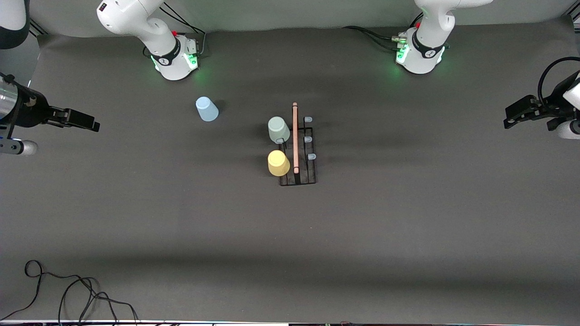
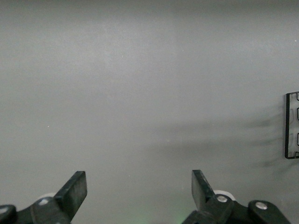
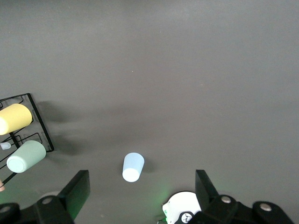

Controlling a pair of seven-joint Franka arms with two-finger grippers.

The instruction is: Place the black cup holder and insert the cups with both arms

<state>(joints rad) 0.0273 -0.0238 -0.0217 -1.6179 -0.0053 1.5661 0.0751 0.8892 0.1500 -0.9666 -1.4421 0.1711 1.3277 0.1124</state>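
Note:
The black cup holder (image 1: pixel 299 180) stands at the table's middle, its wooden rod handle (image 1: pixel 295 136) on top. The grey-green cup (image 1: pixel 278 129) and the yellow cup (image 1: pixel 278 163) sit on pegs on the side toward the right arm's end. Three pale-tipped pegs (image 1: pixel 308 138) on the holder's side toward the left arm's end are bare. The light blue cup (image 1: pixel 207 109) stands on the table near the right arm's base. My right gripper (image 1: pixel 90 124) is open and empty at that end of the table. Its wrist view shows my right gripper (image 3: pixel 140 179), the blue cup (image 3: pixel 133 166), the yellow cup (image 3: pixel 15 118) and the grey-green cup (image 3: pixel 25 156). My left gripper (image 1: pixel 509 118) is open and empty, and in its wrist view my left gripper (image 2: pixel 139 179) is over bare table.
The green-lit arm bases (image 1: pixel 177 61) (image 1: pixel 419 56) stand along the table's edge farthest from the front camera. Loose black cables (image 1: pixel 68 294) lie at the nearest edge toward the right arm's end. A corner of the holder (image 2: pixel 292 126) shows in the left wrist view.

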